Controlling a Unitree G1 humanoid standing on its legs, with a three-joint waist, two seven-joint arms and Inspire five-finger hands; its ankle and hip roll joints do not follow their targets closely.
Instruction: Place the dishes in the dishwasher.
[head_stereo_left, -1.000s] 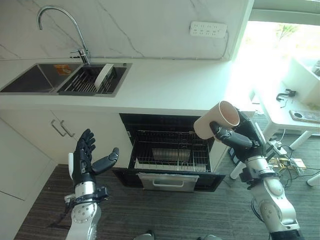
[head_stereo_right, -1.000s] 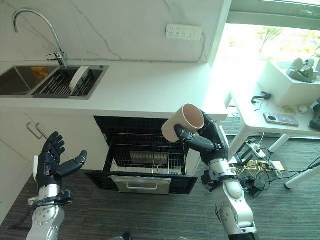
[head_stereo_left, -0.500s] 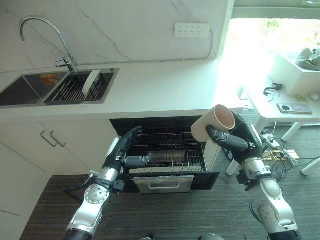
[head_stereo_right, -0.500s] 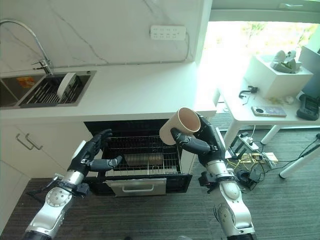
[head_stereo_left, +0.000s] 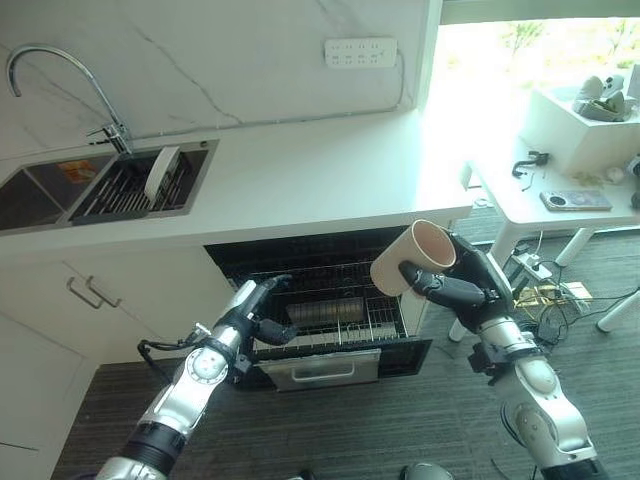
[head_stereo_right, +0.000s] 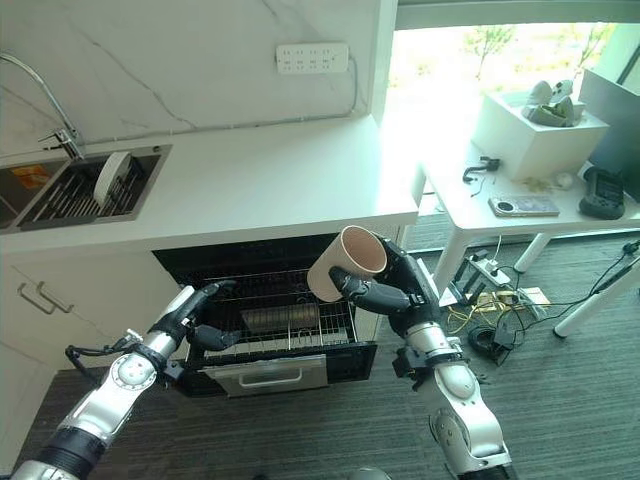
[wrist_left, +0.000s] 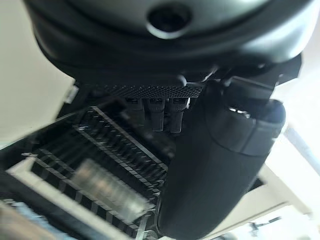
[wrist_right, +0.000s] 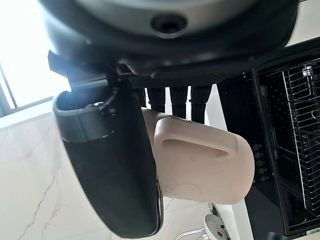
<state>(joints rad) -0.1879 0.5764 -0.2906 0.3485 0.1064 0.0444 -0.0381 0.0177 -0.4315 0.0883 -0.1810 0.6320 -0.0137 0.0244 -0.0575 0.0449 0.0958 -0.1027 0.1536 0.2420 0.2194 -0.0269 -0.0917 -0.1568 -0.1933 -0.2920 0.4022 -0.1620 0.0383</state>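
The right robot hand is curled tight round the cup, above the dishwasher rack. The left robot hand reaches open toward the rack. Next, lower the cup in.

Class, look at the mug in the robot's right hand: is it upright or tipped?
Tipped. The mug, gripped in the right hand, lies roughly on its side, its open mouth facing up and sideways.

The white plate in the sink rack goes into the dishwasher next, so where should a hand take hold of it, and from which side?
Grip the plate by its upper rim, coming down from above. It stands on edge in the sink rack, so the top rim is free while its lower part sits between the bars; fingers on one face and thumb on the other should lift it straight out.
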